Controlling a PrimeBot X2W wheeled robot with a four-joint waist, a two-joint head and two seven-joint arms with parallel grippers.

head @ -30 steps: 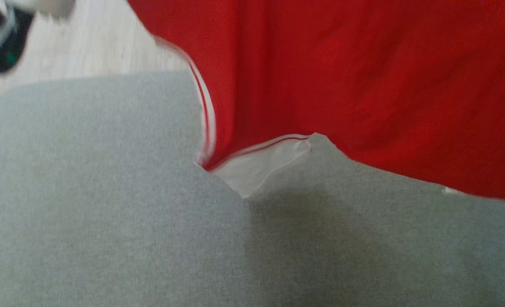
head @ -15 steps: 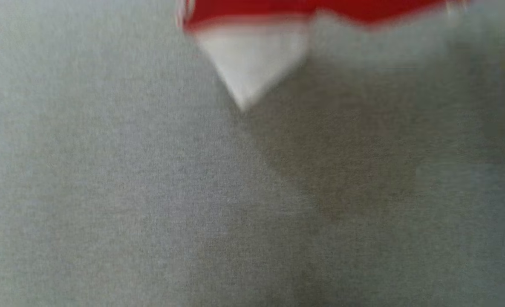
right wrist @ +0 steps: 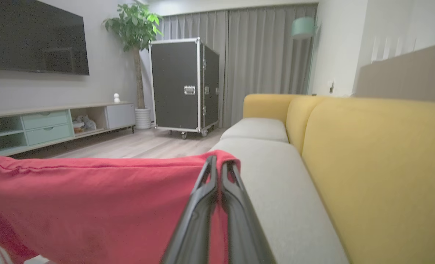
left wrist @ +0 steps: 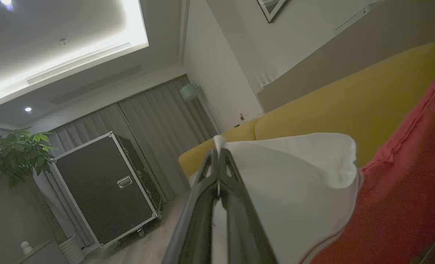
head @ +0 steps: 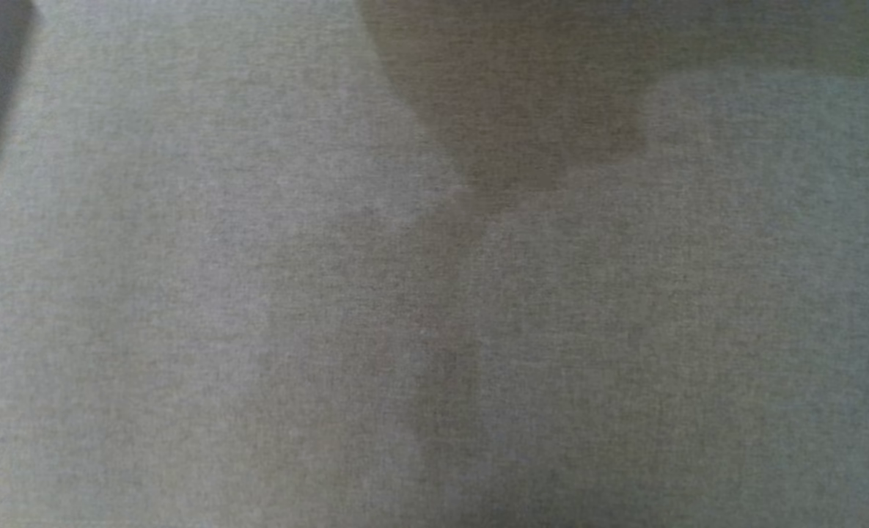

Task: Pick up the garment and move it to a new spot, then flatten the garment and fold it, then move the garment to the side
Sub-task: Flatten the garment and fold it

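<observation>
The garment is a red shirt with a white sleeve and collar trim. In the left wrist view my left gripper (left wrist: 218, 156) is shut on the white sleeve (left wrist: 298, 183), and the red body (left wrist: 404, 183) hangs to its right. In the right wrist view my right gripper (right wrist: 218, 163) is shut on a top edge of the red garment (right wrist: 92, 198), which stretches away to the left, held up above the sofa seat. The head view looks down on bare grey seat fabric (head: 185, 293) with a soft shadow (head: 515, 132) at the top.
A yellow sofa back (right wrist: 379, 154) runs along the right of the grey seat cushions (right wrist: 287, 190). Beyond stand a black flight case on wheels (right wrist: 184, 84), a potted plant (right wrist: 136, 29), a low TV cabinet (right wrist: 48, 124), grey curtains and wooden floor (right wrist: 136, 145).
The head view has swung down over the grey cushion, so the red and white garment slid out through its top edge. Only its shadow stays in that view.
</observation>
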